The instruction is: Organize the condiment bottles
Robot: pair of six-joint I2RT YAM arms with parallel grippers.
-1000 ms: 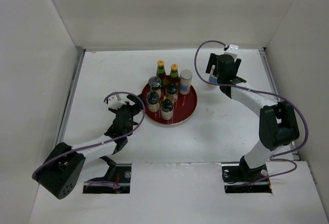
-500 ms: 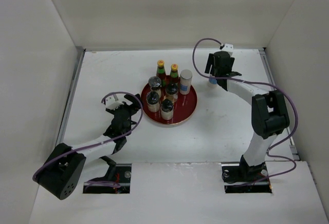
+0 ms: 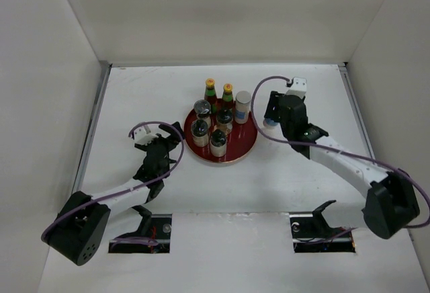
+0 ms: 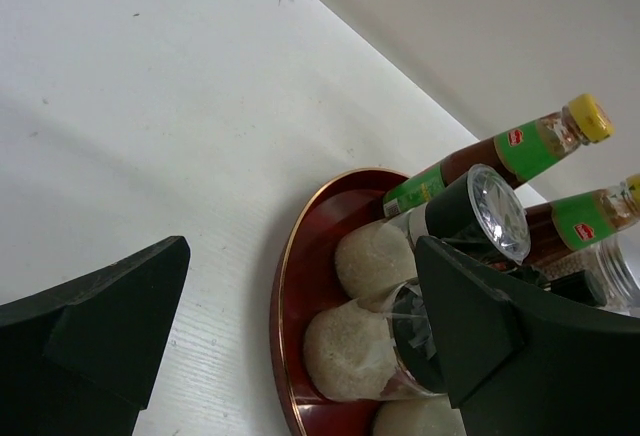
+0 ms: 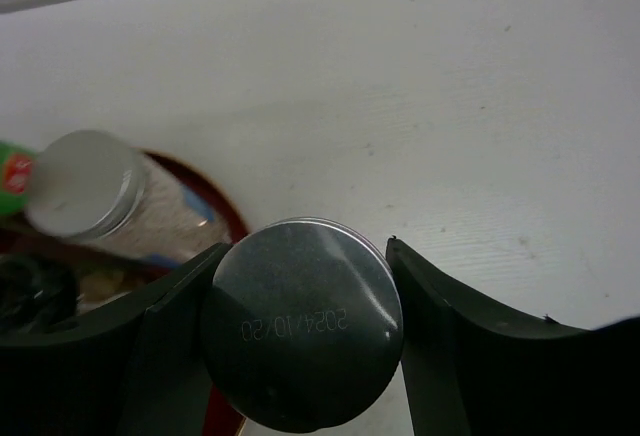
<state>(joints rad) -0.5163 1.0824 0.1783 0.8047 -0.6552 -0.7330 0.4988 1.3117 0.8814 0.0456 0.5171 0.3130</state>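
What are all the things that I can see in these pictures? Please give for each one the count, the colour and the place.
table: one, white, under everything
tray: one, round, red, middle of the table
sauce bottles: two, dark with yellow caps, rear of the tray
jars: at least three, dark lids, pale contents, front and left of the tray
shaker on the tray: one, white with silver cap, right rear of the tray
second shaker: one, silver cap, just off the tray's right rim, gripped
left gripper: one, black, open and empty, at the tray's left edge
right gripper: one, black, closed on the second shaker
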